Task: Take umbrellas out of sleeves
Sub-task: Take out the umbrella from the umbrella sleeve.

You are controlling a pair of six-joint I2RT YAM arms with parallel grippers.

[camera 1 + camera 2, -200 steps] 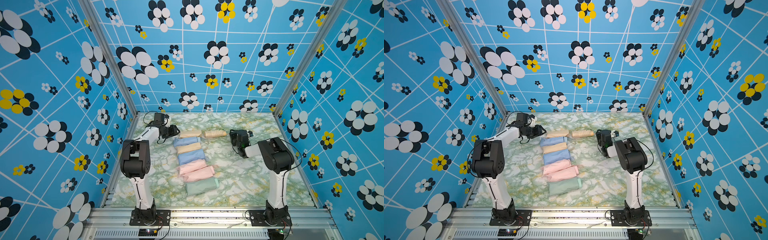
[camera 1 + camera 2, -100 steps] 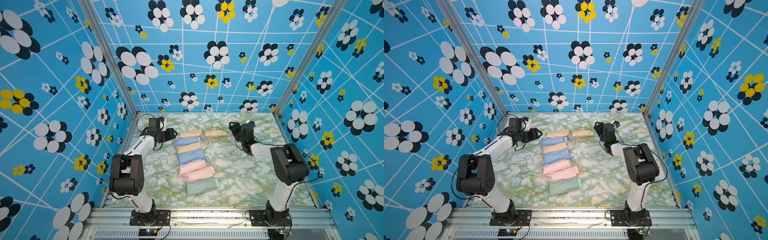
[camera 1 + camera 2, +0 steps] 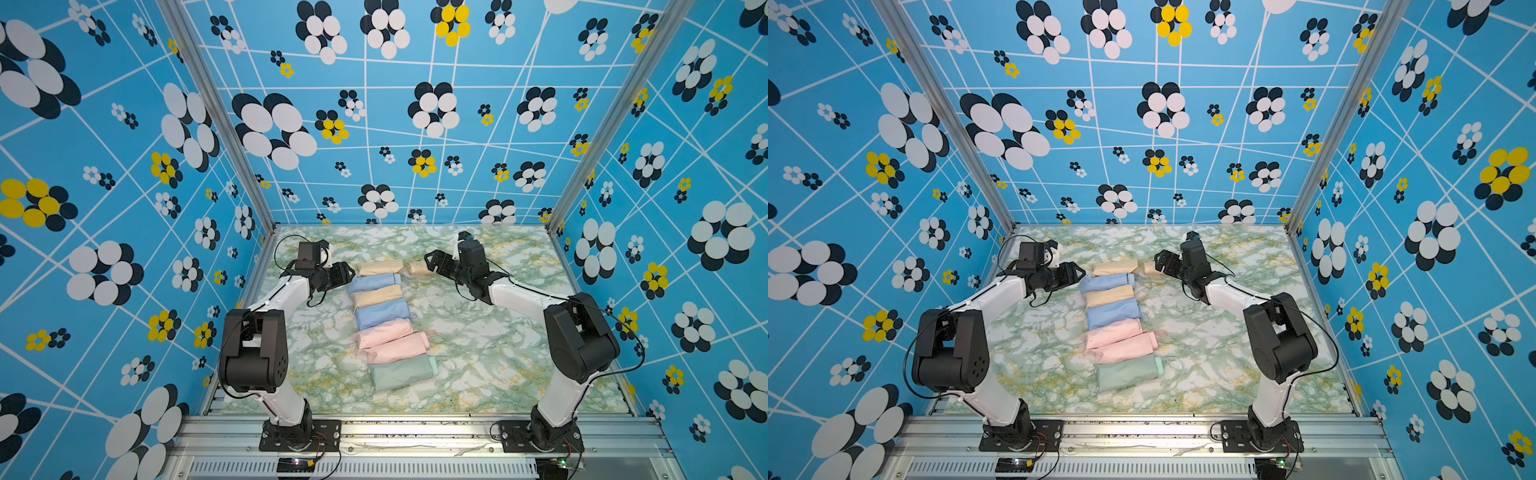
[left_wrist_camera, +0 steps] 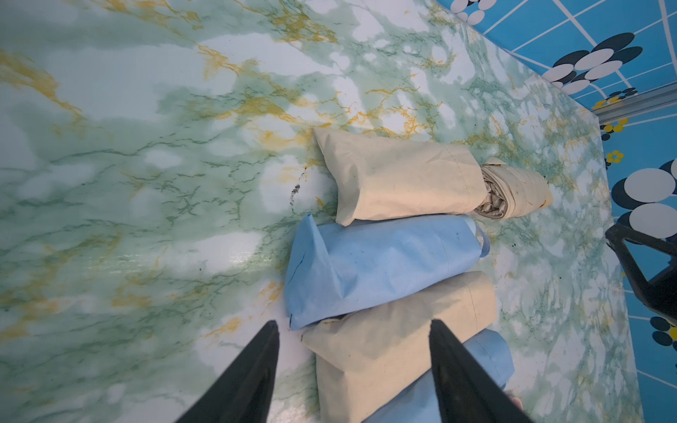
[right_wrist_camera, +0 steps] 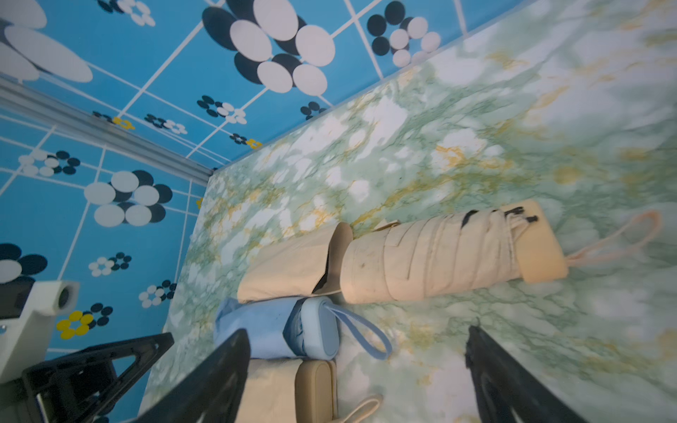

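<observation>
Grippers in both top views flank the far end of the green marbled table [image 3: 478, 353]: we see the left gripper [image 3: 350, 274] beside a smooth beige fabric sleeve [image 3: 380, 268] and the right gripper [image 3: 430, 262] near the crinkled beige folded umbrella [image 3: 417, 267], which lies just beside the sleeve's mouth. In the left wrist view we find its black fingers [image 4: 252, 373] spread, holding nothing. In the right wrist view the fingers [image 5: 219, 373] stand wide and empty, the umbrella lying before them.

Smooth matt cloth sleeves [image 4: 399, 179], crinkly pleated cloth umbrella [image 5: 432, 256], glossy marble-look tabletop [image 4: 146, 110], alu frame [image 3: 415, 432]
</observation>
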